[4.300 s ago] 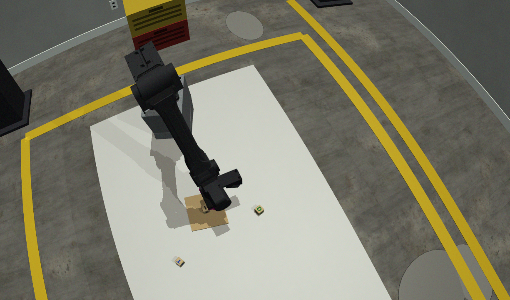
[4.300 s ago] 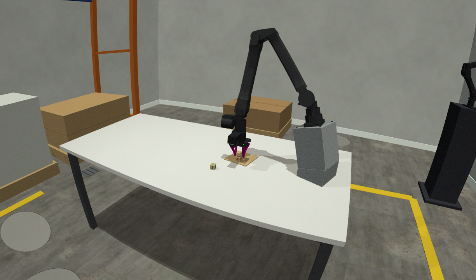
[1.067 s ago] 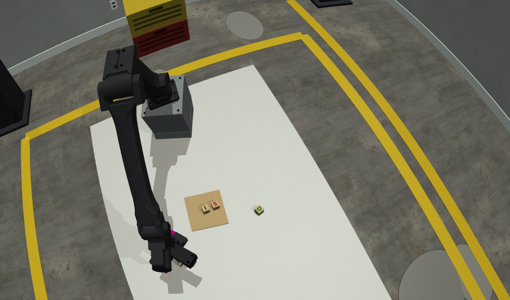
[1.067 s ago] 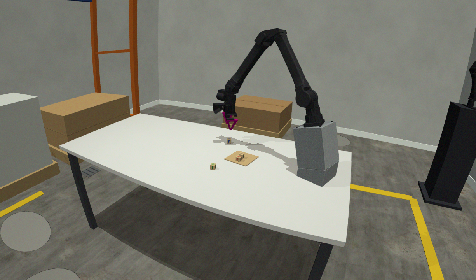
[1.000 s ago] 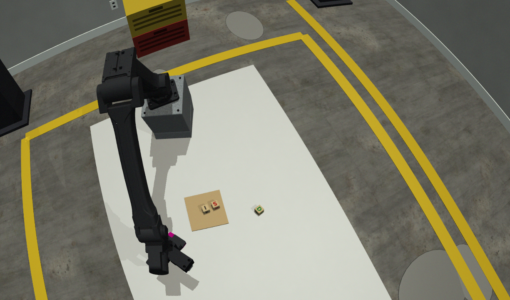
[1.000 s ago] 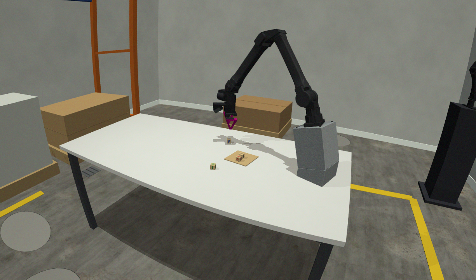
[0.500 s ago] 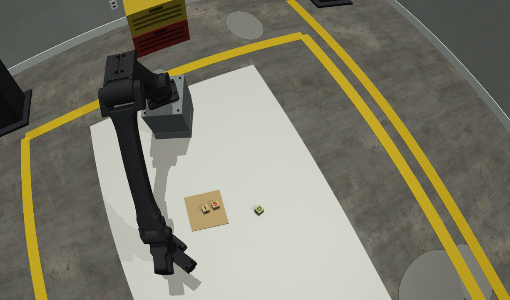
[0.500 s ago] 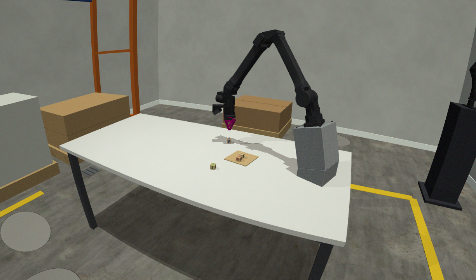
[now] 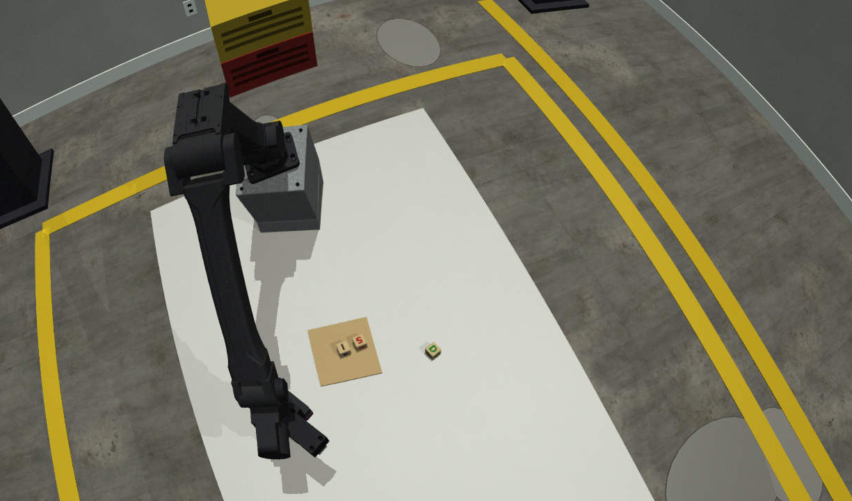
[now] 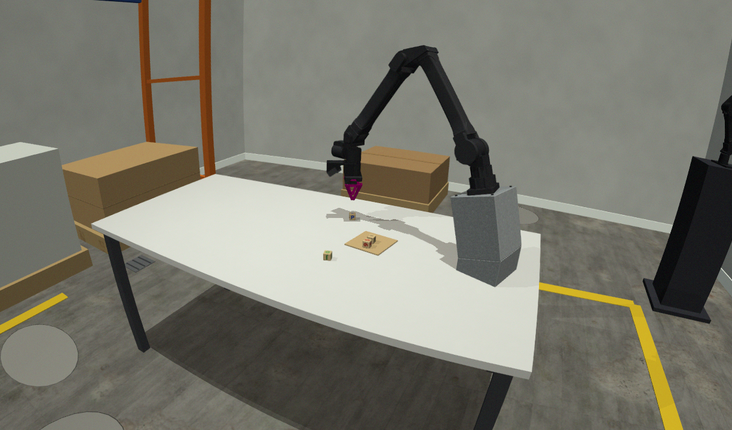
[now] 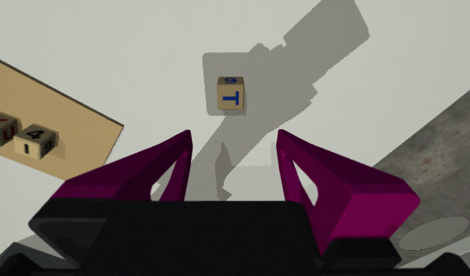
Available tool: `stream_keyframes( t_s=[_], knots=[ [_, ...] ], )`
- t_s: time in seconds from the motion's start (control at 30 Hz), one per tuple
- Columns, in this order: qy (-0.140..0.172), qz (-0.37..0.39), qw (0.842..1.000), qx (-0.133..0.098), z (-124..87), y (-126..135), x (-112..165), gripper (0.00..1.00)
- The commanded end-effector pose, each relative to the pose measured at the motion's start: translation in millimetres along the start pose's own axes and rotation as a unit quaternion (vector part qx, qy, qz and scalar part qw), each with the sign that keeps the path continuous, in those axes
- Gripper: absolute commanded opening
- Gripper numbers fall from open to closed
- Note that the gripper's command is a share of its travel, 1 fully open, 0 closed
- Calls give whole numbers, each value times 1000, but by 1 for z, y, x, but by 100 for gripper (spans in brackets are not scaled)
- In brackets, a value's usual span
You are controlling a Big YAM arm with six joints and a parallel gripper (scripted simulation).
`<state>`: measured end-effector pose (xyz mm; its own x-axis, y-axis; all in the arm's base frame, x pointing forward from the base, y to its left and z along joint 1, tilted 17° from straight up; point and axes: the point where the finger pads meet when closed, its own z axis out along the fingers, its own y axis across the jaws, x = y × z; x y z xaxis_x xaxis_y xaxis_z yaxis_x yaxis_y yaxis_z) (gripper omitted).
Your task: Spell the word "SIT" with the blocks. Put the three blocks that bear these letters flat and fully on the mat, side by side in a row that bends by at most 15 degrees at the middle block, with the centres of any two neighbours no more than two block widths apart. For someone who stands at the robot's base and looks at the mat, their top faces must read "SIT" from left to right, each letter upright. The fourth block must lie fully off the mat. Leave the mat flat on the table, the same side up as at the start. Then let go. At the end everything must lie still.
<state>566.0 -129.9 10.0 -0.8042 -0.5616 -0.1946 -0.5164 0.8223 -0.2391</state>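
The tan mat [image 9: 347, 356] lies on the white table and carries the I block [image 9: 343, 348] and the S block [image 9: 358, 340] side by side, with a small gap between them. Both also show at the left edge of the wrist view, the I block [image 11: 34, 140] nearer. The T block [image 11: 230, 93] lies on the bare table off the mat, in the arm's shadow; the arm hides it in the top view, and it shows in the exterior view [image 10: 352, 215]. My gripper [image 11: 234, 137] hangs above the T block, partly open and empty, also seen in the exterior view [image 10: 352, 191]. The D block [image 9: 432, 351] lies off the mat.
The grey robot pedestal [image 9: 282, 184] stands on the table's far end. The table edge runs close to the T block on the right of the wrist view [image 11: 422, 138]. Cardboard boxes [image 10: 406, 171] stand on the floor beyond the table.
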Motion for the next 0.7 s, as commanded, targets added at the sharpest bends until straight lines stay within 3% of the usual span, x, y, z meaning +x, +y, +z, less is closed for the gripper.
stream_keyframes(
  t_s=[0.0, 0.67],
  knots=[
    [2, 9, 1000, -4, 5, -5, -2, 60],
    [-12, 10, 1000, 10, 6, -16, -12, 60]
  ],
)
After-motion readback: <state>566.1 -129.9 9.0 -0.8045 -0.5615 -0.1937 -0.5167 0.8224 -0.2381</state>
